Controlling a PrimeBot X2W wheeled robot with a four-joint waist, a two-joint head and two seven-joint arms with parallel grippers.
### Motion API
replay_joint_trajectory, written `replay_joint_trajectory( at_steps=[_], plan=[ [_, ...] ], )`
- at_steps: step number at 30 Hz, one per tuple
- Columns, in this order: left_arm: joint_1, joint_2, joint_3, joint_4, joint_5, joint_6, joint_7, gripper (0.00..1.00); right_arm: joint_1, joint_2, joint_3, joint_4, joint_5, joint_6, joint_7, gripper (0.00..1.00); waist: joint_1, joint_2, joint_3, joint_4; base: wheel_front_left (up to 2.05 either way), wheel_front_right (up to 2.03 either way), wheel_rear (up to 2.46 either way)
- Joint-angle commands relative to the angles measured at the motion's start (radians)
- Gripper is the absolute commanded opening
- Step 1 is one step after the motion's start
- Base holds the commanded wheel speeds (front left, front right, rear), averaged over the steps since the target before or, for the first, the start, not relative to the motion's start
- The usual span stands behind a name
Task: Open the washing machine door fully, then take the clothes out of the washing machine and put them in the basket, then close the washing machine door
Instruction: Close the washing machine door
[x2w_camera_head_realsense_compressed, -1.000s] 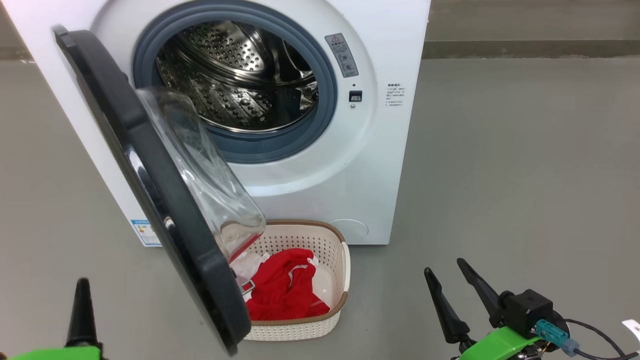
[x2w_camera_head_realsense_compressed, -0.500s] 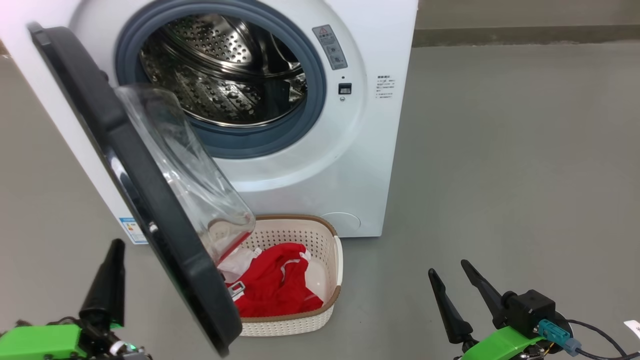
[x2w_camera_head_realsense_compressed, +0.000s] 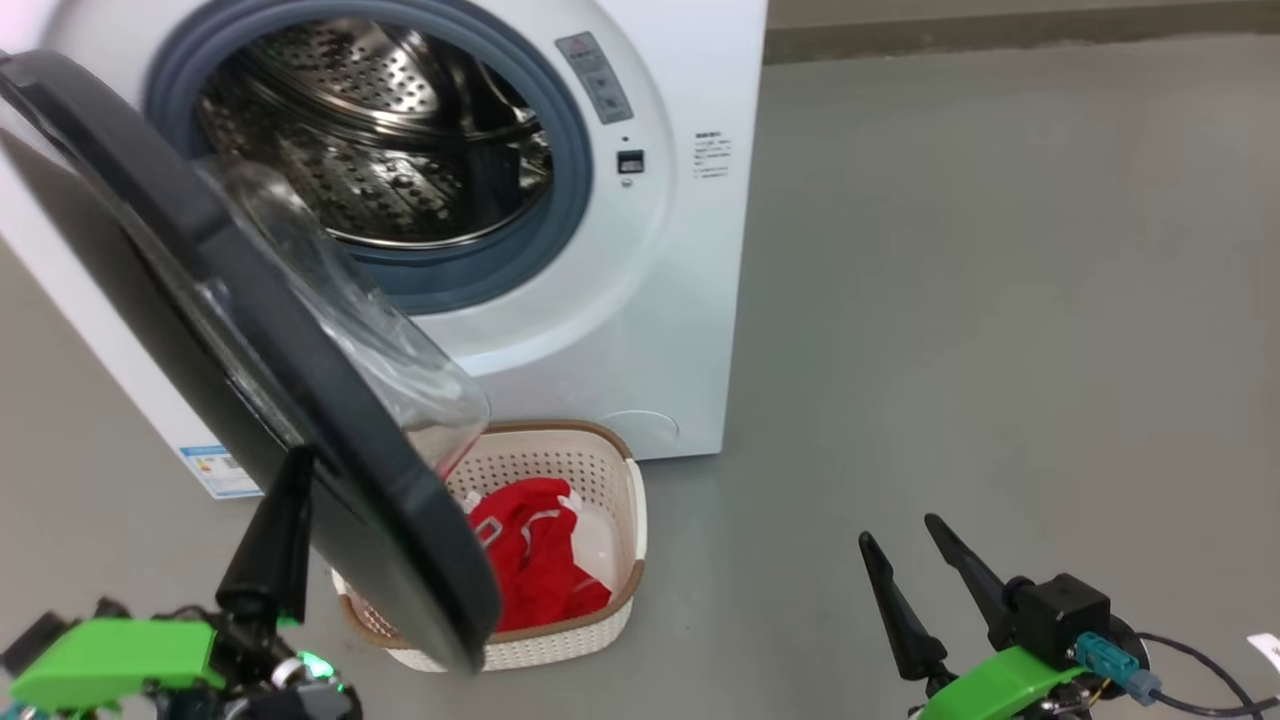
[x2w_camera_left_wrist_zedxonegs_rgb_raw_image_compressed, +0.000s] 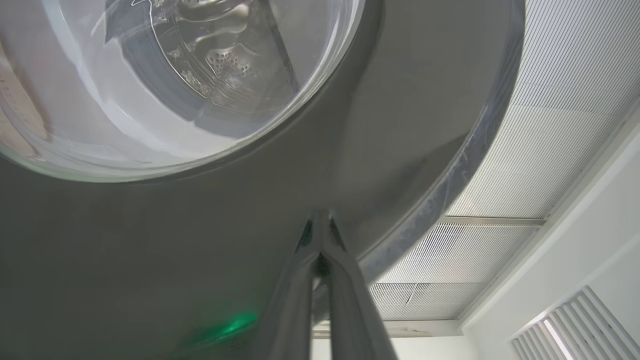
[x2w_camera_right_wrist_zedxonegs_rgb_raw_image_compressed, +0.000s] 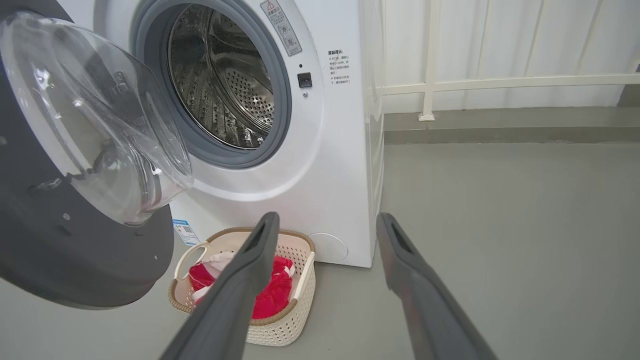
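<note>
Wrist view — left tool (x2w_camera_left_wrist_zedxonegs_rgb_raw_image_compressed: 320, 222), tips together, seemingly touching the washing machine door (x2w_camera_left_wrist_zedxonegs_rgb_raw_image_compressed: 150, 240).

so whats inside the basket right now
Red clothes with white parts lie in the basket. In the head view the washing machine door covers its left side.

Red-and-white clothes (x2w_camera_head_realsense_compressed: 530, 570) in a cream perforated brown-rimmed basket (x2w_camera_head_realsense_compressed: 565, 648); white washing machine (x2w_camera_head_realsense_compressed: 680, 300), glossy black-rimmed door (x2w_camera_head_realsense_compressed: 400, 530).

The left pincer (x2w_camera_left_wrist_zedxonegs_rgb_raw_image_compressed: 320, 222) is seen closed, its tips set against the dark rim of the washing machine door (x2w_camera_left_wrist_zedxonegs_rgb_raw_image_compressed: 150, 240), below the glass bowl (x2w_camera_left_wrist_zedxonegs_rgb_raw_image_compressed: 175, 75).
</note>
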Motion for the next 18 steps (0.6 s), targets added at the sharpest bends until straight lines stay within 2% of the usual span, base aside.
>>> replay_joint_trajectory(
  at_steps=[1, 18],
  plan=[
    [-0.061, 0.008, 0.013, -0.022, 0.002, -0.017, 0.013, 0.0, -0.049, 0.0, 0.018, -0.021, -0.006, 0.007, -0.006, 1.0, 0.0, 0.0, 0.017, -0.018, 0.0, 0.0, 0.0],
    [-0.332, 0.008, -0.043, 0.12, -0.006, -0.076, -0.048, 0.0, -0.1, -0.005, 0.012, -0.035, -0.012, 0.007, -0.006, 1.0, 0.0, 0.0, 0.118, -0.128, 0.0, 0.0, 0.0]
  ],
)
